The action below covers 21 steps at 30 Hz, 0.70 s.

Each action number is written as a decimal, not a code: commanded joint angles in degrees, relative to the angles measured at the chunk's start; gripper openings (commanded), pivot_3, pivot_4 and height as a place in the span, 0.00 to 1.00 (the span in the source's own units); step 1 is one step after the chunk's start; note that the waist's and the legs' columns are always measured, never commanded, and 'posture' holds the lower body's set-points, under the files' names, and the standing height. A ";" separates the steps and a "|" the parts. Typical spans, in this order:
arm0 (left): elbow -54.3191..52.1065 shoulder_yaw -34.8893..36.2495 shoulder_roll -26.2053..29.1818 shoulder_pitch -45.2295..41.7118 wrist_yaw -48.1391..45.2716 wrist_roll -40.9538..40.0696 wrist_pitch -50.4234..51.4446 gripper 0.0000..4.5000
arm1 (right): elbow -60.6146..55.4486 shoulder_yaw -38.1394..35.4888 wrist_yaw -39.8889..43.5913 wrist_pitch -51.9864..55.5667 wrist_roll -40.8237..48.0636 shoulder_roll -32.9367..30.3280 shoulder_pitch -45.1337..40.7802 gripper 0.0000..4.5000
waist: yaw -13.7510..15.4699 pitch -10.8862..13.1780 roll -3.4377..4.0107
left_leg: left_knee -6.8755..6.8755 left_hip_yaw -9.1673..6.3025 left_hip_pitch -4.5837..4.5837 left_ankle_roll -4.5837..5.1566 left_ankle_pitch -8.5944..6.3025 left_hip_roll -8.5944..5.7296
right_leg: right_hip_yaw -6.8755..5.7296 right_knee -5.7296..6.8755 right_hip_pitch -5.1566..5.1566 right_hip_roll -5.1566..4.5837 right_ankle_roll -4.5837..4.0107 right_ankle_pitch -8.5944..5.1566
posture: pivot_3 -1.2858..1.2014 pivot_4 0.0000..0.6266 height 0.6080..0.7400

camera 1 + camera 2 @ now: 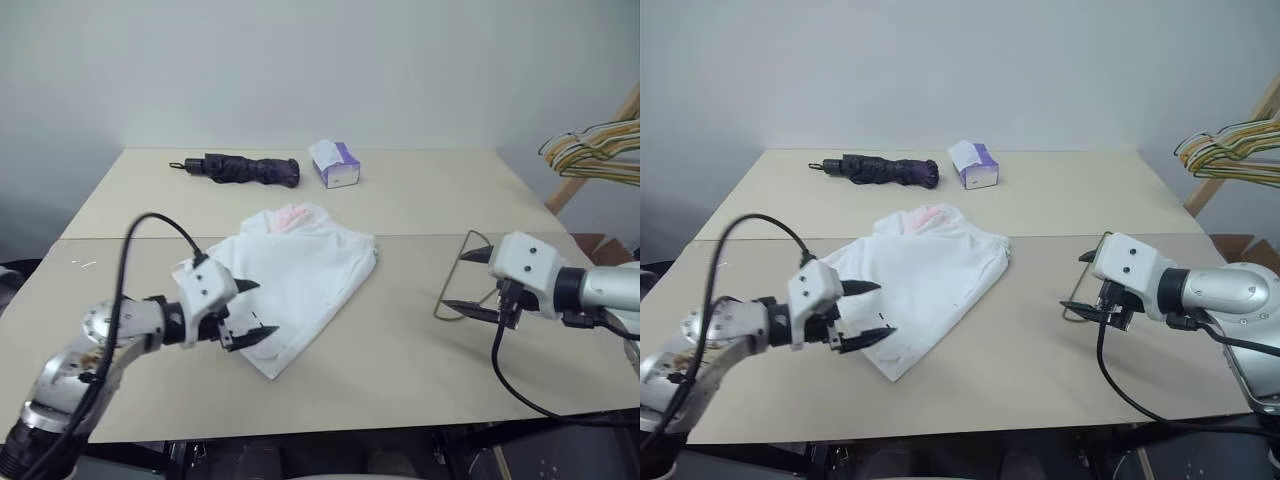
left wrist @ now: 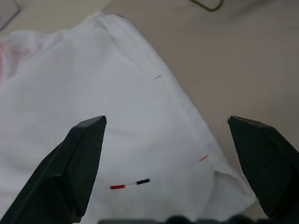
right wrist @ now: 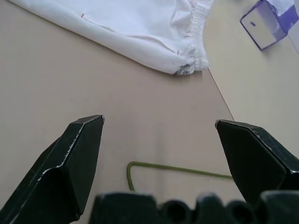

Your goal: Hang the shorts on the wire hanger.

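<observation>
From the head views, the shorts (image 1: pixel 296 280) are seen crumpled mid-table with their long axis running diagonally from the pink-patched waistband at the far end to a hem corner right under the left gripper (image 1: pixel 250 315), which is spread wide and holding nothing, so that arm is clearly the nearer one. In the left wrist view, the cloth is framed between the fingers (image 2: pixel 70 172), bare tabletop open just past the hem. In the right wrist view, the wire hanger (image 3: pixel 177 169) is caught lying flat just below the wide-open, empty right gripper (image 3: pixel 159 161), well apart from the shorts, with clear table (image 3: pixel 93 79) between.
</observation>
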 commanded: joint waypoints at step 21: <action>9.42 -14.86 -2.77 -0.55 0.55 14.66 -2.83 0.66 | -3.18 -0.88 -3.29 1.21 -0.02 1.08 -0.40 1.00 | -0.19 -0.04 0.07 | 0.01 -0.01 0.07 0.00 0.00 0.00 | 0.07 0.00 0.03 0.01 -0.03 0.00 | 0.54 0.00 1.00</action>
